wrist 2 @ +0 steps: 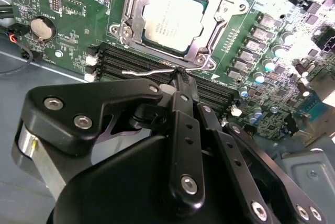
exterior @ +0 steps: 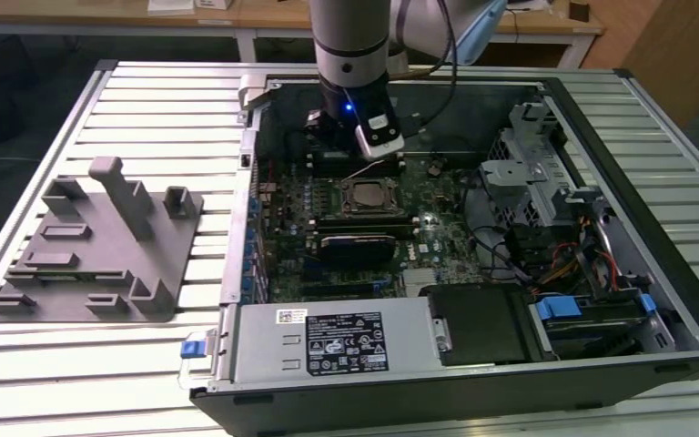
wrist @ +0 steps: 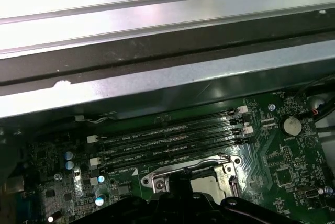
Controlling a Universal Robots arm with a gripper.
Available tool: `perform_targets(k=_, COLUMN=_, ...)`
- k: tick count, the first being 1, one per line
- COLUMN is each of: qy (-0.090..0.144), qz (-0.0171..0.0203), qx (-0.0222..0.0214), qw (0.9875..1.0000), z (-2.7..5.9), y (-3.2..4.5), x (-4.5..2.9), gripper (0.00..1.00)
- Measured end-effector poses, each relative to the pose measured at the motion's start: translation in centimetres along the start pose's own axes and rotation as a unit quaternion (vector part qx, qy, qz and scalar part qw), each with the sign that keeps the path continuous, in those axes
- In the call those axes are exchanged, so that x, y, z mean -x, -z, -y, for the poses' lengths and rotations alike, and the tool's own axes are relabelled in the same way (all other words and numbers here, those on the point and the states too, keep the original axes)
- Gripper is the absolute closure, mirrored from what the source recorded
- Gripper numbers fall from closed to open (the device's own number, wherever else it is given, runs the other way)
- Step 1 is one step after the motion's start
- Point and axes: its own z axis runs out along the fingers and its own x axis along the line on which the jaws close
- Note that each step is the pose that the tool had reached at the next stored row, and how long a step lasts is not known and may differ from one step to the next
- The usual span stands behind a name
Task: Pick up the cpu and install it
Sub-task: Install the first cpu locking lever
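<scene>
The cpu point(wrist 2: 171, 17) already sits in its socket point(wrist 2: 133, 22); the tool point(wrist 2: 180, 75), closed, seemingly touches the thin lever point(wrist 2: 144, 71); a slip could scrape the board point(wrist 2: 68, 4)

cpu point(wrist 2: 171, 19) clear above, socket lever point(wrist 2: 149, 71) against claw point(wrist 2: 180, 72)

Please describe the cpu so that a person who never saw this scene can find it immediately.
Look inside the open computer case at the green motherboard. Near its middle, just below the gripper, a metal socket frame holds the cpu. It is the only flat, silvery square plate there; its neighbours are long dark memory slots.
</scene>
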Motion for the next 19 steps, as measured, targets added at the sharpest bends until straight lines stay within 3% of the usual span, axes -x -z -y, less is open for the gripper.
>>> perform_targets(k=6, qy=0.0, qz=0.0093, qx=0.0027, qw=1.0, z=0.31, y=-0.34, x=0.03, gripper=0.89)
perform_targets(k=10, qy=0.001, qz=0.0177, qx=0.0062, qw=0.9998, z=0.4, y=-0.48, x=0.03, gripper=0.89)
perform_targets(k=19, qy=0.005, qz=0.0421, qx=0.0161, qw=0.999, z=0.46, y=-0.72, x=0.03, gripper=0.89)
